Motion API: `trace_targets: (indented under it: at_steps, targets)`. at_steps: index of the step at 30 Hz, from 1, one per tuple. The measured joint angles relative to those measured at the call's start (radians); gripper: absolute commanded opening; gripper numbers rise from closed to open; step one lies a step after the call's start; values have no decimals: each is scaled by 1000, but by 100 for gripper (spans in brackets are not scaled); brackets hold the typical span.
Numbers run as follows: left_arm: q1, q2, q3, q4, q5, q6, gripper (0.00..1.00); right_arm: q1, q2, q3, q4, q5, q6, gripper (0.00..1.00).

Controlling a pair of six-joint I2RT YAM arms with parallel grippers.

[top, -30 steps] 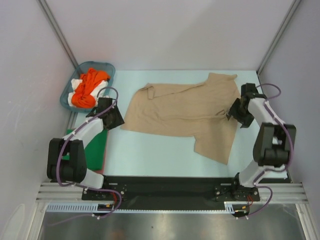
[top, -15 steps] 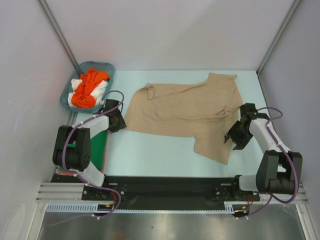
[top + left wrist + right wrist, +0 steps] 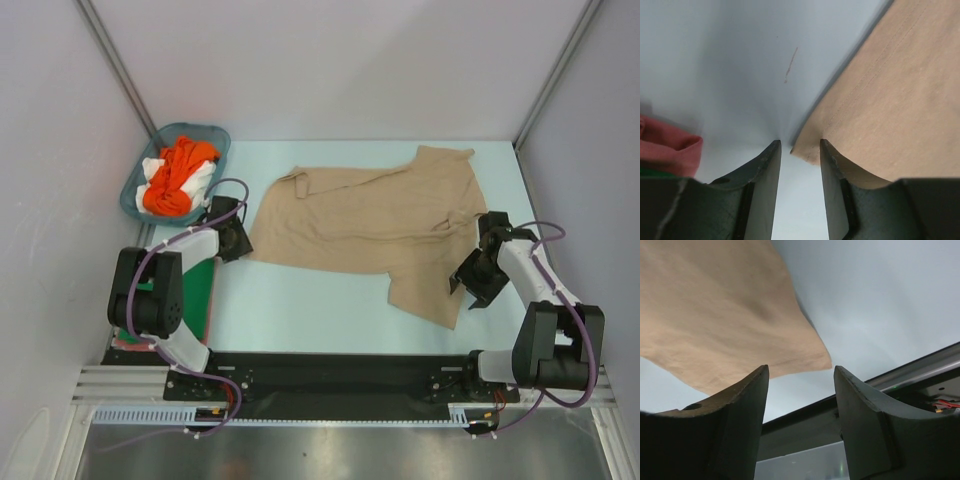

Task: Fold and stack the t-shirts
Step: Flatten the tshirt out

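Tan shirt (image 3: 370, 225) spread out on the worktop (image 3: 300, 305).
Left claw (image 3: 799, 146) apart, straddling the shirt's near-left corner; right claw (image 3: 800, 372) apart too, right at its near-right corner.

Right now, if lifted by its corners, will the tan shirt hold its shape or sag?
Probably sags: the tan t-shirt lies limp with wrinkles and folded-over edges. Likely light, as its hem looks thin in the left wrist view. Only a small corner sits between the open fingers of the left gripper, so it might slip out.
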Motion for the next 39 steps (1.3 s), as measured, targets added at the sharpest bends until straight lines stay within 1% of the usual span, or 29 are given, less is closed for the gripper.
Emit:
trace_targets:
  at_steps: [3, 4, 6, 7, 8, 11, 12, 14, 18, 21, 27, 36, 38, 39]
  targets:
    - [0, 12, 11, 8, 9, -2, 35, -1, 0, -11, -10, 7, 3, 61]
    - [0, 13, 11, 11, 9, -5, 29, -2, -1, -16, -11, 10, 5, 62]
    - [0, 17, 10, 16, 9, -9, 21, -5, -4, -29, -14, 13, 8, 64]
    - [0, 19, 11, 21, 11, -8, 6, -9, -9, -39, -16, 13, 9, 65]
    - [0, 22, 11, 26, 13, -14, 0, -14, -16, -51, -16, 12, 11, 65]
    - [0, 29, 18, 29, 27, -11, 0, -32, -30, -76, -27, 12, 11, 67]
    - [0, 29, 18, 29, 29, -11, 0, -36, -30, -81, -32, 13, 9, 65]
    - [0, 29, 18, 29, 29, -8, 0, -42, -30, -90, -33, 8, 0, 55]
    - [0, 27, 19, 26, 37, -4, 0, -42, -39, -116, -31, -7, 0, 52]
    - [0, 26, 19, 25, 55, -4, 0, -42, -47, -145, -30, -28, 0, 47]
    - [-1, 18, 19, 16, 82, -4, 0, -42, -46, -193, 15, -72, 18, 48]
    - [-2, -7, 19, 9, 103, -6, 0, -42, -67, -279, 119, -76, 92, 45]
    - [-2, -15, 17, 10, 105, -6, 0, -42, -94, -296, 136, -76, 107, 42]
    - [-2, -20, 15, 10, 105, -6, 0, -42, -108, -304, 141, -76, 117, 37]
